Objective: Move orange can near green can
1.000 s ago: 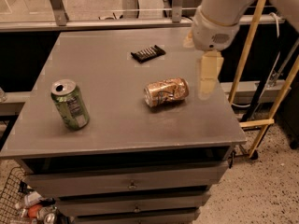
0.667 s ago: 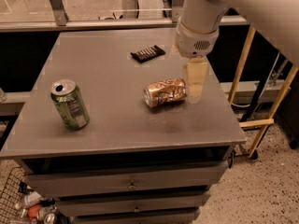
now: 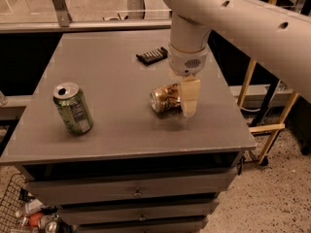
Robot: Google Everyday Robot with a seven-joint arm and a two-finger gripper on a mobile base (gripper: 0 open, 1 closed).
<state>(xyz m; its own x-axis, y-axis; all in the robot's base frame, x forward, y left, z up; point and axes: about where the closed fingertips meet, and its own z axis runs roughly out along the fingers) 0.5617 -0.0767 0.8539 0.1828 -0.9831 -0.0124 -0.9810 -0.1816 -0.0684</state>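
The orange can [image 3: 164,97], shiny orange-gold and dented, lies on its side near the middle right of the grey table top [image 3: 116,81], its open end facing left. The green can [image 3: 73,108] stands upright near the table's front left, well apart from the orange can. My gripper [image 3: 189,98] hangs down from the white arm directly over the right end of the orange can, its pale fingers [image 3: 190,96] covering that end.
A small black ridged object [image 3: 152,55] lies at the back of the table behind the gripper. Drawers [image 3: 136,193] sit under the table top. A wire basket with bottles [image 3: 29,215] stands on the floor at lower left. Yellow frame legs [image 3: 269,125] stand to the right.
The arm has swung left and down from beside the table's right edge to over the orange can's right end. Both cans stay where they were.
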